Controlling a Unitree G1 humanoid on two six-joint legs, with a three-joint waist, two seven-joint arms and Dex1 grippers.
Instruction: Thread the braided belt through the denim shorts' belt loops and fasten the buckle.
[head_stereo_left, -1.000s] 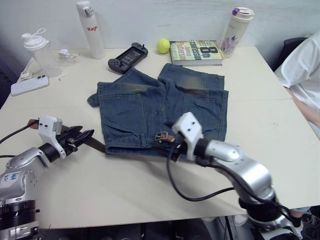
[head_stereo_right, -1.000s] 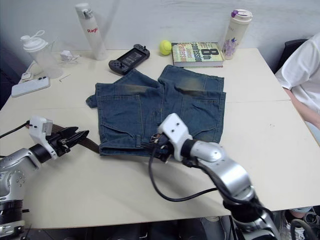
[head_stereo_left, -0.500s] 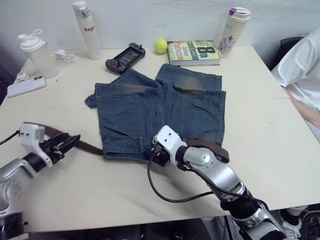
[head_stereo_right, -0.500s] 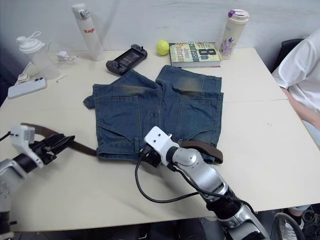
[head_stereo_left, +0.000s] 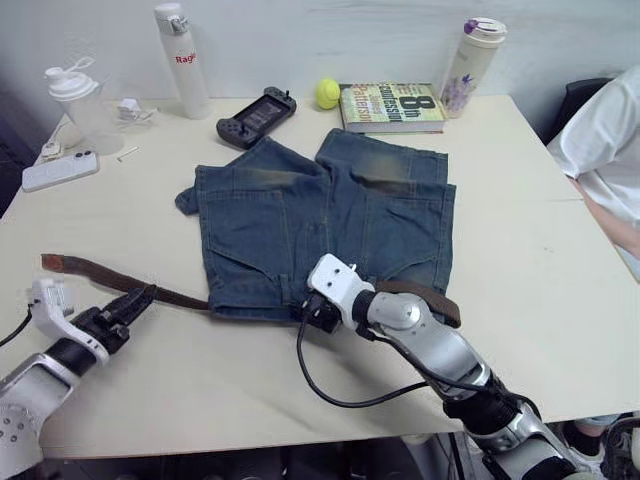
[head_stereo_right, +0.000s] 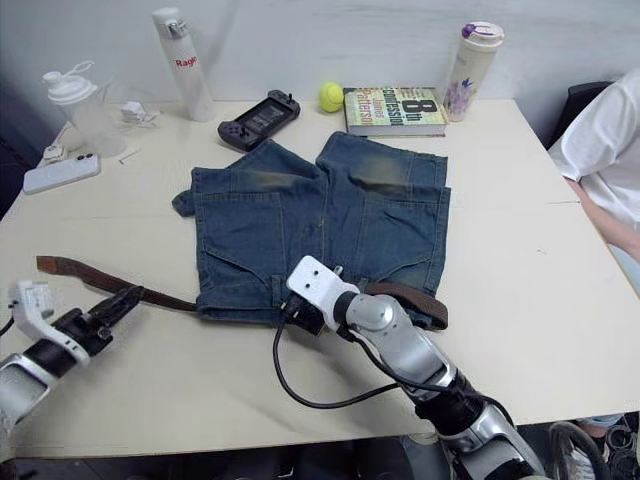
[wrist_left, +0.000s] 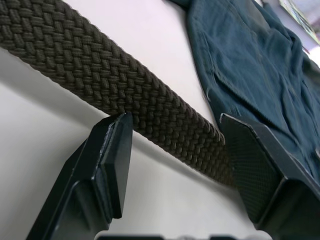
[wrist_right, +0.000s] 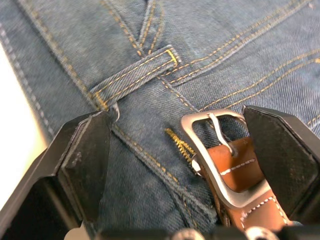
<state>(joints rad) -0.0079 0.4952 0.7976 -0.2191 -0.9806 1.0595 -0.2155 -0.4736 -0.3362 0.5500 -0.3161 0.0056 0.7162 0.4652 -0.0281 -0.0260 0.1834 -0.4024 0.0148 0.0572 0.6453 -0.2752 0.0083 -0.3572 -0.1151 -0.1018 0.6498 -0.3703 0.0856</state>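
Cream/beige table (head_stereo_left: 520, 260) is seen w/ a plain smooth top, set against a pale wall (head_stereo_left: 330, 30) at the far edge. Along the far side are lined up: white bottle (head_stereo_left: 178, 60) w/ red lettering, black handheld game console (head_stereo_left: 257, 113), yellow-green tennis ball (head_stereo_left: 327, 92), book (head_stereo_left: 392, 106) laid flat, pale tumbler (head_stereo_left: 472, 55) w/ purple lid. At the far left corner a clear shaker bottle (head_stereo_left: 78, 103), a white phone (head_stereo_left: 60, 170) lying flat & a small white charger (head_stereo_left: 128, 108) w/ cable are grouped. At the right edge a person in a white shirt (head_stereo_left: 605, 135) is seated, w/ a dark chair back (head_stereo_left: 582, 95) behind. Light is even, soft.
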